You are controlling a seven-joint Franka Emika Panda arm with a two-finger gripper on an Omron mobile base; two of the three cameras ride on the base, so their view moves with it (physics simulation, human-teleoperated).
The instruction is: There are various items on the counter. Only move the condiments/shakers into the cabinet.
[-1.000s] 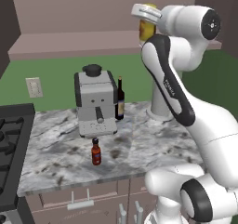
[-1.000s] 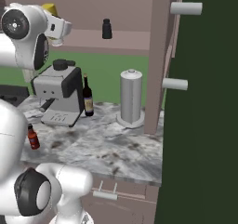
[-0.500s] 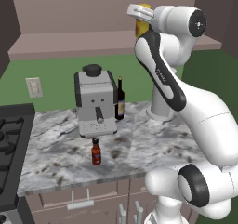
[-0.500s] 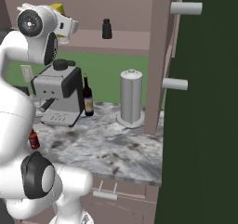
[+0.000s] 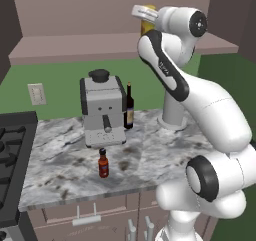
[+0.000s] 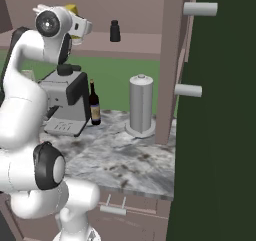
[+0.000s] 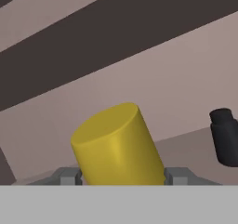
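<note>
The gripper (image 7: pixel 120 177) is clamped on the yellow bottle (image 7: pixel 117 146), a smooth, matte cylinder with a flat top, held between the two grey fingers (image 7: pixel 69 176) high in the open cabinet (image 5: pixel 120 45). Off to one side of the gripper, on the cabinet's flat mauve-brown shelf board, stands the black tapered shaker (image 6: pixel 115 30), apart from the bottle. The cabinet's back wall is plain and pale brown, with darker side panels.

Well below the gripper lies the grey-white marbled counter (image 5: pixel 70 165). On it stand the boxy silver-grey coffee machine (image 5: pixel 102 109), the slim dark wine bottle (image 5: pixel 129 107) just beside it, and the small red sauce bottle (image 5: pixel 103 163) with a black cap, nearer the counter's front edge. A pale smooth canister (image 6: pixel 140 105) stands farther along, near the cabinet's side panel. A green wall runs behind the counter, and a black stove top (image 5: pixel 12 150) adjoins its end.
</note>
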